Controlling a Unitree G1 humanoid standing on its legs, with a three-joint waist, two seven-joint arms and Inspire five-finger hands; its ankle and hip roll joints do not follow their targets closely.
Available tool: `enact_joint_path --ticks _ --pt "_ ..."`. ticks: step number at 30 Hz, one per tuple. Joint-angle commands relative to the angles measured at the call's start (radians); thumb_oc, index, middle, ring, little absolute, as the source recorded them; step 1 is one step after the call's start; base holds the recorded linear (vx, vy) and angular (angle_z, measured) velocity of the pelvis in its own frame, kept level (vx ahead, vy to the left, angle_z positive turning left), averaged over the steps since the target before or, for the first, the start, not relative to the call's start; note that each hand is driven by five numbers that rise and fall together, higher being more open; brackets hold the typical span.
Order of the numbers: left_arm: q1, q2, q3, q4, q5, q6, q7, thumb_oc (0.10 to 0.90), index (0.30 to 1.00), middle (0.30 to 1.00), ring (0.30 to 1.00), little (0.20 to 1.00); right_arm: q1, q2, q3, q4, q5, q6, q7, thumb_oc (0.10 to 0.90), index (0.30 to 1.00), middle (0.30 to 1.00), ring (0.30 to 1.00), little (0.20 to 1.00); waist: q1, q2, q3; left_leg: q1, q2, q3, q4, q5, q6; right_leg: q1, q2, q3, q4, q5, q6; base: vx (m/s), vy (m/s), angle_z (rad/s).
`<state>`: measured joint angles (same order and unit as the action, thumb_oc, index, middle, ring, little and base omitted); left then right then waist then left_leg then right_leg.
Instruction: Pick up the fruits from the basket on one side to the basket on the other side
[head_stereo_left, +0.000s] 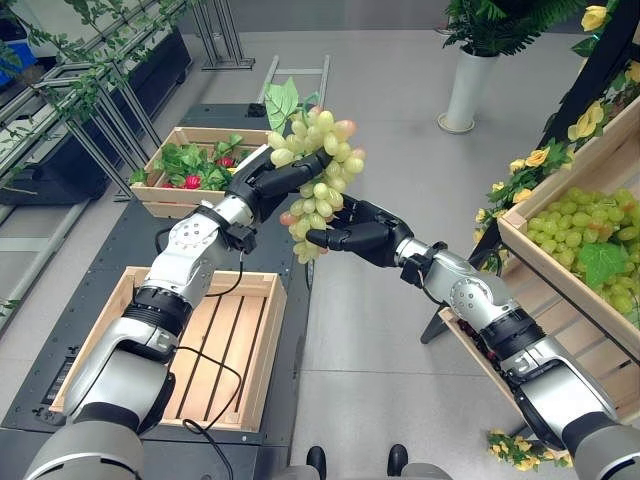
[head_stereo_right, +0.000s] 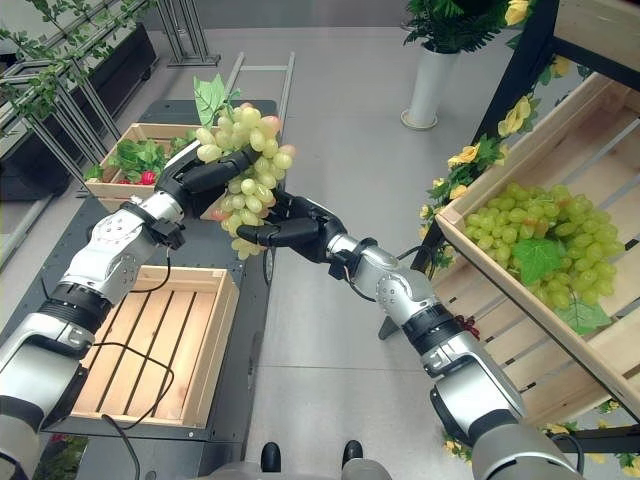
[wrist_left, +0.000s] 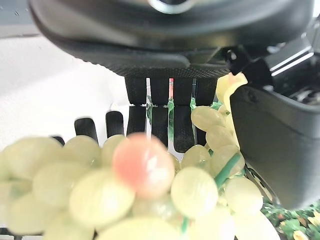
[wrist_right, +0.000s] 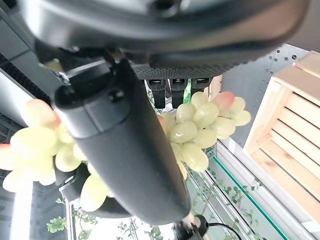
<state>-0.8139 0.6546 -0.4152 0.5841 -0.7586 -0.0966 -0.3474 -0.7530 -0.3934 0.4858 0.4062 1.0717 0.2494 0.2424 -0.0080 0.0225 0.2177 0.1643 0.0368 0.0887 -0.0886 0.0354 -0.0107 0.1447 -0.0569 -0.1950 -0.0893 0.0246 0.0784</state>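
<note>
Mid-transfer: 1 grape bunch (head_stereo_left: 318, 180) aloft between crates, clasped by curled left hand (head_stereo_left: 268, 183), right hand (head_stereo_left: 362, 232) open at its lower part; empty slatted crate (head_stereo_left: 255, 345) below left unfilled, more grapes (head_stereo_right: 530, 240) waiting in right-side crate (head_stereo_right: 470, 255).

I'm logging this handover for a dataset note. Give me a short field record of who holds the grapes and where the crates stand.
held item: grape bunch, raised between the two arms
left hand: left hand with fingers curled round the bunch's upper part
right hand: right hand with fingers open at the bunch's lower part
source: grape crate on the robot's right, with more green grapes in it
target: empty crate on the robot's left, slatted bottom bare
other: far crate with leaves and red fruit
</note>
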Motion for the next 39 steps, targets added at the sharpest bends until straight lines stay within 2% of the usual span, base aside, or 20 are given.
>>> enact_joint_path --ticks 1,6,13,14,15,16,17,29,35,36,37,39 --pt "-0.081 -0.087 -0.003 -0.056 -0.076 -0.144 -0.069 0.400 0.300 0.300 0.300 0.300 -0.002 0.144 -0.014 -0.061 0.121 -0.133 0.010 0.800 0.900 0.900 0.900 0.900 0.028 -0.012 -0.195 -0.027 -0.061 -0.026 0.001 -0.076 0.001 0.010 0.023 -0.009 0.002 -0.059 -0.048 0.00 0.000 0.00" --pt "-0.056 -0.109 -0.002 -0.067 -0.098 -0.136 -0.098 0.400 0.300 0.300 0.300 0.300 -0.009 0.160 -0.017 -0.079 0.152 -0.144 -0.008 0.800 0.900 0.900 0.900 0.900 0.030 -0.017 -0.193 -0.022 -0.061 -0.027 0.001 -0.078 0.003 0.012 0.024 -0.004 0.002 -0.057 -0.049 0.00 0.000 0.00" --pt "-0.025 -0.148 -0.002 -0.108 -0.109 -0.138 -0.138 0.400 0.300 0.300 0.300 0.300 0.017 0.200 -0.036 -0.082 0.266 -0.177 -0.013 0.800 0.900 0.900 0.900 0.900 0.032 -0.021 -0.200 -0.019 -0.058 -0.021 0.001 -0.080 0.004 0.015 0.024 -0.003 0.002 -0.056 -0.047 0.00 0.000 0.00" --pt "-0.019 -0.151 -0.004 -0.119 -0.104 -0.140 -0.147 0.400 0.300 0.300 0.300 0.300 0.027 0.209 -0.043 -0.087 0.308 -0.184 -0.024 0.645 0.667 0.667 0.667 0.667 0.032 -0.021 -0.200 -0.018 -0.058 -0.021 0.001 -0.080 0.005 0.015 0.025 -0.001 0.002 -0.054 -0.046 0.00 0.000 0.00" --pt "-0.016 -0.152 -0.005 -0.127 -0.108 -0.140 -0.152 0.400 0.300 0.300 0.300 0.300 0.031 0.213 -0.048 -0.087 0.333 -0.186 -0.034 0.591 0.587 0.587 0.587 0.587 0.032 -0.021 -0.199 -0.018 -0.058 -0.021 0.001 -0.080 0.006 0.015 0.025 -0.001 0.002 -0.054 -0.046 0.00 0.000 0.00" --pt "-0.013 -0.151 -0.004 -0.134 -0.121 -0.141 -0.161 0.400 0.300 0.300 0.300 0.300 0.039 0.221 -0.055 -0.084 0.360 -0.192 -0.044 0.518 0.476 0.476 0.476 0.476 0.032 -0.020 -0.200 -0.017 -0.058 -0.020 0.001 -0.081 0.006 0.015 0.025 0.000 0.002 -0.053 -0.046 0.00 0.000 0.00" --pt "-0.011 -0.151 -0.001 -0.136 -0.126 -0.142 -0.166 0.400 0.300 0.300 0.300 0.300 0.045 0.225 -0.059 -0.082 0.370 -0.193 -0.046 0.400 0.300 0.300 0.300 0.300 0.033 -0.020 -0.200 -0.016 -0.058 -0.020 0.001 -0.081 0.007 0.016 0.025 0.001 0.002 -0.053 -0.046 0.00 0.000 0.00" --pt "-0.001 -0.137 0.028 -0.083 -0.109 -0.145 -0.105 0.400 0.300 0.300 0.300 0.300 0.058 0.223 -0.094 -0.063 0.374 -0.262 -0.078 0.400 0.300 0.300 0.300 0.300 0.032 -0.017 -0.199 -0.015 -0.058 -0.018 0.001 -0.081 0.005 0.015 0.024 0.000 0.002 -0.049 -0.043 0.00 0.000 0.00" --pt "0.027 -0.119 0.072 -0.020 -0.098 -0.160 -0.065 0.405 0.307 0.307 0.307 0.307 0.079 0.205 -0.112 -0.070 0.349 -0.265 -0.069 0.400 0.300 0.300 0.300 0.300 0.028 -0.014 -0.200 -0.014 -0.058 -0.016 0.001 -0.080 0.004 0.015 0.023 0.001 0.002 -0.050 -0.042 0.00 0.000 0.00" --pt "0.037 -0.113 0.091 0.004 -0.103 -0.164 -0.050 0.569 0.554 0.554 0.554 0.554 0.092 0.198 -0.121 -0.072 0.336 -0.267 -0.066 0.400 0.300 0.300 0.300 0.300 0.027 -0.014 -0.200 -0.015 -0.057 -0.014 0.001 -0.080 0.004 0.015 0.023 0.001 0.002 -0.050 -0.041 0.00 0.000 0.00" --pt "0.042 -0.111 0.101 0.016 -0.104 -0.168 -0.043 0.593 0.589 0.589 0.589 0.589 0.098 0.194 -0.124 -0.073 0.329 -0.268 -0.066 0.400 0.300 0.300 0.300 0.300 0.026 -0.014 -0.200 -0.015 -0.057 -0.014 0.001 -0.080 0.004 0.014 0.023 0.002 0.002 -0.050 -0.042 0.00 0.000 0.00" --pt "0.055 -0.109 0.122 0.042 -0.101 -0.182 -0.017 0.681 0.721 0.721 0.721 0.721 0.113 0.187 -0.133 -0.072 0.305 -0.271 -0.062 0.400 0.300 0.300 0.300 0.300 0.023 -0.013 -0.200 -0.015 -0.056 -0.012 0.001 -0.080 0.003 0.013 0.022 0.002 0.002 -0.050 -0.041 0.00 0.000 0.00"
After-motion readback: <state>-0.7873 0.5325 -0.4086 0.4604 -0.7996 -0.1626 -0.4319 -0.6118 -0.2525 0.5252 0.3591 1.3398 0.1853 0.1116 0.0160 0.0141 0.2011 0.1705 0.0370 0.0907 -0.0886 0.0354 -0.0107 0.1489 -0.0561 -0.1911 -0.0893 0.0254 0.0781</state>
